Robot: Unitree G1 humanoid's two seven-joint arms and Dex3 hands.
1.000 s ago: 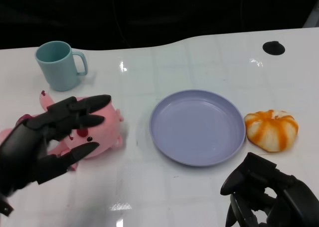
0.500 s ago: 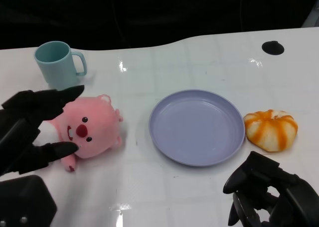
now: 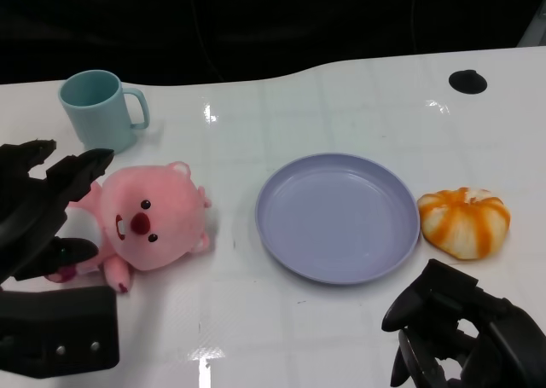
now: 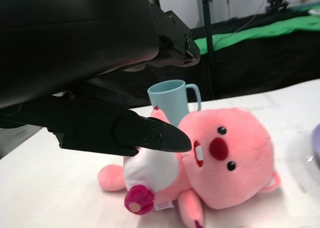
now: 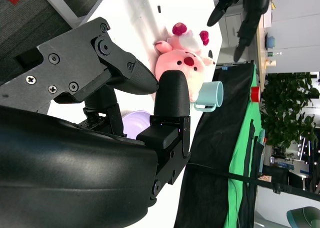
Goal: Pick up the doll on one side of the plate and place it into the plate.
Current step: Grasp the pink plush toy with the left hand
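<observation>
A pink plush doll (image 3: 149,226) lies on the white table to the left of the lilac plate (image 3: 337,216), face up. My left hand (image 3: 38,209) is at the doll's far-left side with its fingers spread, one above and one below the doll's body; it grips nothing. In the left wrist view a black finger (image 4: 145,135) lies just over the doll's (image 4: 225,158) white belly. My right hand (image 3: 461,337) rests near the front right edge with fingers curled in and nothing in them. The right wrist view shows the doll (image 5: 182,62) far off, past that hand's fingers.
A teal cup (image 3: 98,111) stands behind the doll at the back left. An orange-and-white pumpkin plush (image 3: 463,221) sits just right of the plate. A black disc (image 3: 467,82) lies at the back right. The table's far edge curves behind the cup.
My left hand has drawn back to the left off the doll's head, uncovering its face. The doll, the plate and my right hand have stayed put.
</observation>
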